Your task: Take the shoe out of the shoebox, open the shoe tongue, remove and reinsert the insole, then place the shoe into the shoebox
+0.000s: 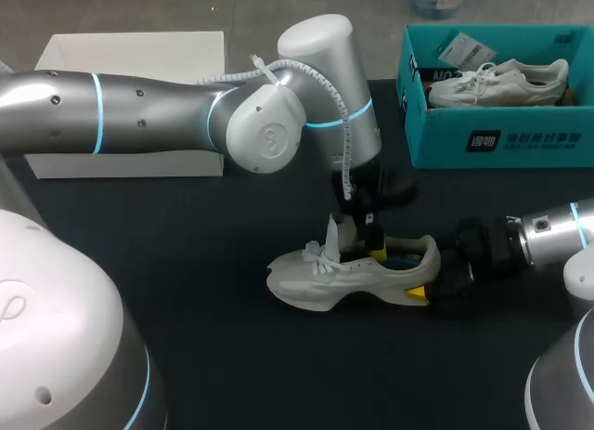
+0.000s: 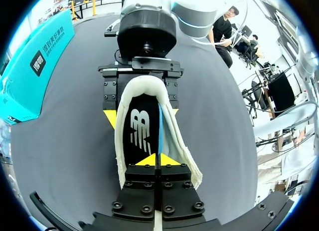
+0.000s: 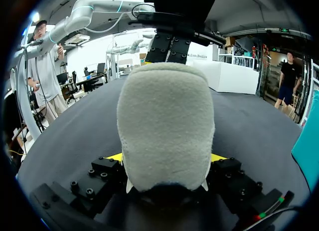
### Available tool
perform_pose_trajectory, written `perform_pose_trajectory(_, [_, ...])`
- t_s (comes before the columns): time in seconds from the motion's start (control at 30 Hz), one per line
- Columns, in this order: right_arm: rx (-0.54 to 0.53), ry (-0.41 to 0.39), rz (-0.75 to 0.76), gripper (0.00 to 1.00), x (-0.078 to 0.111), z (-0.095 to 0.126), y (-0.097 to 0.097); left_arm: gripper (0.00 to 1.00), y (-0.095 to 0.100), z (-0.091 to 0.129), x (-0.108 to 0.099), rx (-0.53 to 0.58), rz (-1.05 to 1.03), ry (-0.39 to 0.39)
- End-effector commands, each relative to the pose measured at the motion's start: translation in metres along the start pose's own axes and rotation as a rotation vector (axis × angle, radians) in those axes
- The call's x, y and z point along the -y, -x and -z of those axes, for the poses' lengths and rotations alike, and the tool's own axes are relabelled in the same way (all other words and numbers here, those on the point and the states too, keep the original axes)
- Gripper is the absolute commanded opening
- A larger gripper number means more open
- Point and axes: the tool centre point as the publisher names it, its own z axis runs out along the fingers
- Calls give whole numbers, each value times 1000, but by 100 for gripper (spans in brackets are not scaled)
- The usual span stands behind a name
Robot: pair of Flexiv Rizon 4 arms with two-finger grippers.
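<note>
Shoe: a pale running shoe (image 1: 353,280) lies on its sole on the dark table (image 1: 186,300), out of the teal shoebox (image 1: 501,140) and well apart from it; toe towards my left, heel towards my right arm

Tongue: the tongue (image 1: 332,235) stands up and forward, so the mouth of the shoe is open

Right gripper: the right gripper (image 3: 167,158) clamps the heel from both sides, a yellow tip against each flank; it serves as the vice

Left gripper: the left gripper (image 2: 155,161) reaches down into the mouth of the shoe just behind the tongue; fingers pressed together, with a thin blue edge running into the seam between them; this looks like a pinch on the insole

Insole: the black insole (image 2: 142,136) lies mostly in the footbed; one long edge seems raised, showing blue

Step in hand: by my judgement, drawing the insole out; reinsertion and boxing are not yet done

How to do it well: pull up and back towards the heel, along the shoe's length, not straight up; let the insole peel and bend rather than jam under the laces; the heel clamp must hold firm so the shoe does not lift with it

Risk: a shallow pinch may slip off the thin edge
</note>
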Motion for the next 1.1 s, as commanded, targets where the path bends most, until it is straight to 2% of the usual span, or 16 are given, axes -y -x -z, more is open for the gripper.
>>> perform_pose_trajectory(0.03, [0,-4,-1,0,0,-1,0,0,-7,20,-9,2,6,-31])
perform_pose_trajectory(0.3, [0,-4,-1,0,0,-1,0,0,-3,34,-17,-13,42,-91])
perform_pose_trajectory(0.43, [0,-4,-1,0,0,-1,0,0,-10,43,-10,-60,25,-140])
perform_pose_trajectory(0.6, [0,-4,-1,0,0,-1,0,0,-11,52,-4,-55,15,-162])
perform_pose_trajectory(0.63, [0,-4,-1,0,0,-1,0,21,-10,53,-3,-55,14,-161])
perform_pose_trajectory(0.67, [0,-4,-1,0,0,-1,0,69,-9,54,-2,-56,22,-159])
perform_pose_trajectory(0.7, [0,-4,-1,0,0,-1,0,100,-9,54,-2,-56,23,-154])
perform_pose_trajectory(0.83, [0,-4,-1,0,0,-1,0,100,-12,58,4,-51,21,-141])
perform_pose_trajectory(1.0, [0,-4,-1,0,0,-1,0,100,-20,79,14,-48,9,-155])
perform_pose_trajectory(1.1, [0,-4,-1,0,0,-1,0,100,-22,82,17,-32,-5,-153])
